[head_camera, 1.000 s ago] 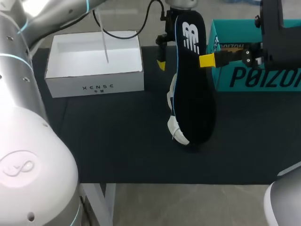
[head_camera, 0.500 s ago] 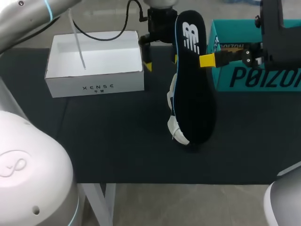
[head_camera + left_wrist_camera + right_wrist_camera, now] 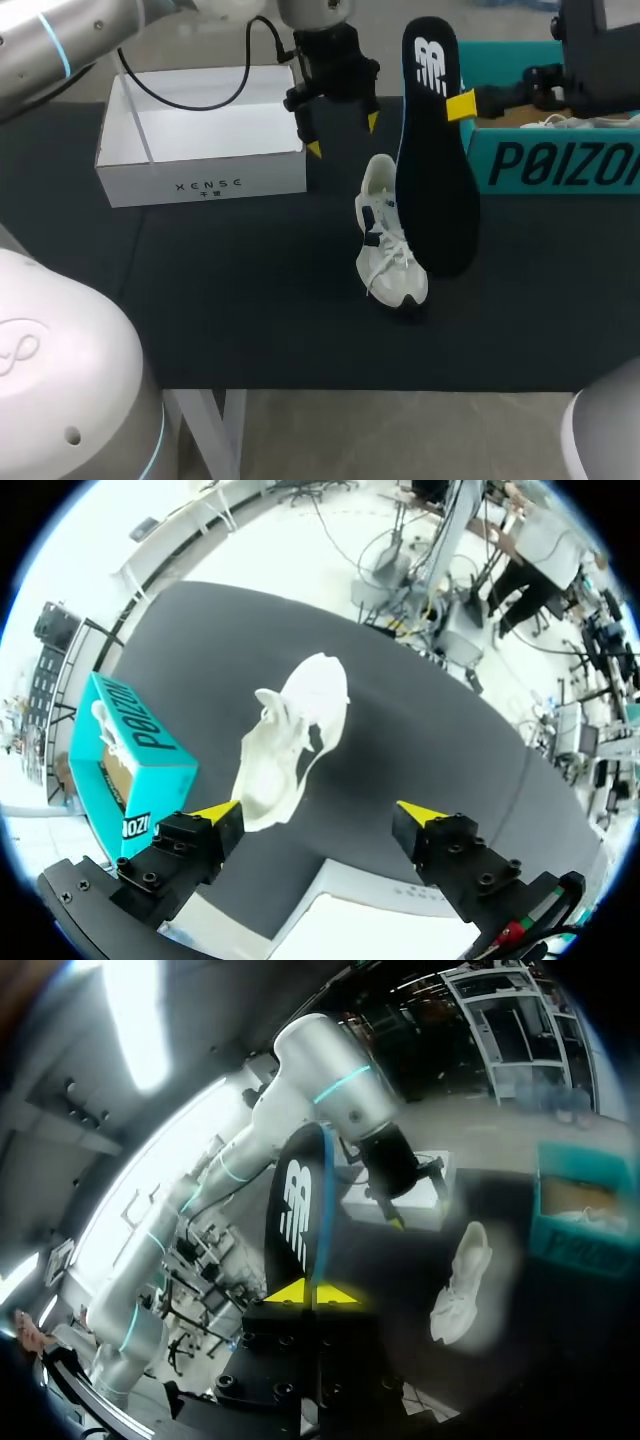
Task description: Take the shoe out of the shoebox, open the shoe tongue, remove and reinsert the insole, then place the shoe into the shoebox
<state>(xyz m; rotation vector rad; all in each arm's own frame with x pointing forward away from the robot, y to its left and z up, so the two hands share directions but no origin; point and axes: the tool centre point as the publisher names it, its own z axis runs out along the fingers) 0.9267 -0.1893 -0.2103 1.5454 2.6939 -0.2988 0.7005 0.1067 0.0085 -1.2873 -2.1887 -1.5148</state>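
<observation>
Head cam: high, behind robot, looks down on whole table point(image 3: 250, 320). L wrist cam: above far edge, faces down, mid range. R wrist cam: by right edge, tight on insole point(image 3: 300, 1210), faces across twd L arm point(image 3: 330, 1060). All 3 share shoe point(image 3: 388, 255) & teal box point(image 3: 560, 160).

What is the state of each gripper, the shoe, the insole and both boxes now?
Left gripper: open, holding nothing.
Right gripper: shut on the insole.
Insole: held upright, outside the shoe.
Shoe: on the table, in no box.
White box: open.
Teal shoebox: open.
</observation>
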